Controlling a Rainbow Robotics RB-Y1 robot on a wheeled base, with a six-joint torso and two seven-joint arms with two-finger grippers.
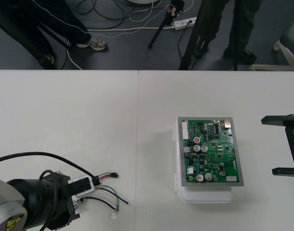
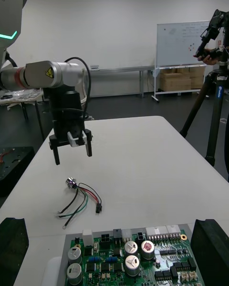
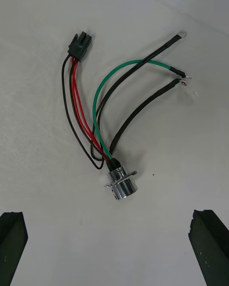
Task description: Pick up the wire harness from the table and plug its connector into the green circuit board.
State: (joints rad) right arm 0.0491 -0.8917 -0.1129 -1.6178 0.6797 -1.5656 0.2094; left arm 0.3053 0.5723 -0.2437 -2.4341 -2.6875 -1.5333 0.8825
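Fingers (image 3: pixel 12 229) of the left gripper (image 3: pixel 109 218) stand closest to the left wrist camera, black and far apart, with bare table between them. Just ahead of that gap lies the wire harness (image 3: pixel 96 119), flat on the table (image 1: pixel 65 120) and untouched. Its round metal socket (image 3: pixel 121 183) is the end nearest the gripper. The red, black and green wires run away from it, and the small black plug (image 3: pixel 79 43) sits at the far end, off toward one finger's side. Three loose leads splay toward the other finger's side.

The right wrist view adds height: the left gripper hangs above the table, clear of the harness and roughly over the socket, its jaws parted and pointing down. In the front view the left arm's wrist covers the socket, while the plug and the lead ends stick out past the gripper on the side facing the board.

That green circuit board (image 1: pixel 209 151), on its white base (image 1: pixel 204 196), is well apart from the left gripper and from the harness; the plug rests on the table, not in the board. The right gripper (image 1: pixel 268 145) waits just beside the board, on the side away from the harness, fingers wide apart. Its own wrist view shows the board's far edge between those fingers, with the harness and the left gripper beyond it
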